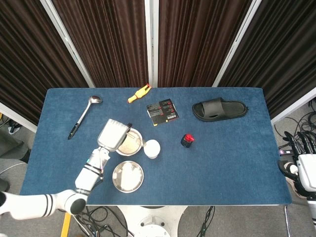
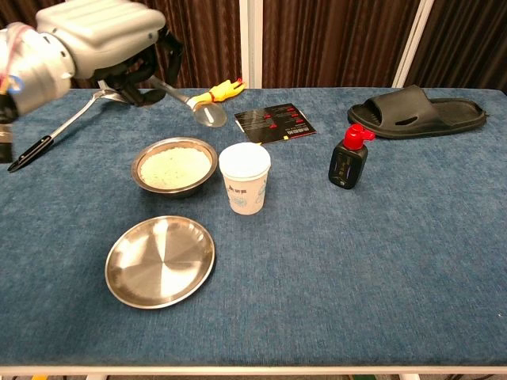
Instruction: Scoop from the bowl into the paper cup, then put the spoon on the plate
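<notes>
My left hand [image 2: 103, 39] is raised at the back left and grips the handle of a metal spoon [image 2: 207, 115]. The spoon's bowl hangs in the air over the steel bowl's right rim, just left of and above the paper cup [image 2: 244, 190]. The steel bowl holds pale grains. The round steel plate [image 2: 160, 261] lies bare in front of the bowl. From the head view, my left hand [image 1: 112, 134] overlaps the left rim of the bowl [image 1: 140, 148], beside the cup [image 1: 152, 148] and behind the plate [image 1: 128, 176]. My right hand [image 1: 306, 174] hangs off the table's right edge, holding nothing.
A long ladle [image 2: 47, 138] lies at the far left. A yellow toy [image 2: 223, 89], a black leaflet [image 2: 276, 121], a black bottle with a red cap [image 2: 348, 162] and a black slipper [image 2: 418, 109] sit behind and right of the cup.
</notes>
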Controlling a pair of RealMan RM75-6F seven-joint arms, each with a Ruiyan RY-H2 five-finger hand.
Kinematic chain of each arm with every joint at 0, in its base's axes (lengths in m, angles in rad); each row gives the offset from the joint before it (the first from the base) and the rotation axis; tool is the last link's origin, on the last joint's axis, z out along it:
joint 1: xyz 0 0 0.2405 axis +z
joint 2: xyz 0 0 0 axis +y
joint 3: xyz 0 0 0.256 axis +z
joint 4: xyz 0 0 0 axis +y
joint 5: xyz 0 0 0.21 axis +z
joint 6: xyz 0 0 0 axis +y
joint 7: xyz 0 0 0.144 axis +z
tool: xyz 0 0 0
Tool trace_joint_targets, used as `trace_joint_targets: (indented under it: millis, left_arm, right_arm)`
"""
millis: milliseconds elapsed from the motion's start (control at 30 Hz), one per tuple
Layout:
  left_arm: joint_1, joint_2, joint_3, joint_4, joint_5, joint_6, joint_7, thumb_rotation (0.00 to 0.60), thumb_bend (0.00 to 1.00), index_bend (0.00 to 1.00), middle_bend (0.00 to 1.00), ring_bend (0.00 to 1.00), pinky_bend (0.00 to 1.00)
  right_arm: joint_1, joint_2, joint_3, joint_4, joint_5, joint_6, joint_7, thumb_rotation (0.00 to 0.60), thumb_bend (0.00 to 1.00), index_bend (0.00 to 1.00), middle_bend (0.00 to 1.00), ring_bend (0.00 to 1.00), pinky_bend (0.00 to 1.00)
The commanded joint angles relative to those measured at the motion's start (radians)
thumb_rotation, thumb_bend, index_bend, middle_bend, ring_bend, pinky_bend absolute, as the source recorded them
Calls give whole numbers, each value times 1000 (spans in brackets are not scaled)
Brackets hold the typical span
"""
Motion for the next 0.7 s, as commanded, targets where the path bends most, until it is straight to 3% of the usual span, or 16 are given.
trace_joint_targets:
  millis: [33, 167, 300, 500, 700]
  left_arm:
    - [66, 126, 88, -23, 95, -155, -239, 600, 567, 632, 963, 937, 1000]
    - [82, 127, 160, 8, 198, -191, -312, 600, 567, 632, 961, 936, 1000]
    - [79, 104, 202, 45, 262, -218, -326, 600, 567, 631, 960, 934, 1000]
    - [75, 59, 228, 91, 275, -258, -319, 600, 556, 629, 954, 930, 1000]
    - [74, 33, 232, 101, 259, -274, -275, 600, 481, 600, 949, 929, 1000]
  right_arm:
    - [2, -1, -1, -3, 2, -5, -6, 600, 270, 65, 225, 0, 68]
    - [9, -2, 1, -16, -2, -11, -22, 600, 270, 66, 225, 0, 68]
    - [13, -3, 1, -27, -2, -16, -37, 600, 271, 66, 225, 0, 68]
    - [11, -3, 0, -36, 8, -20, -50, 600, 271, 66, 225, 0, 68]
    - [16, -6, 2, -42, 10, -26, -59, 600, 271, 66, 225, 0, 68]
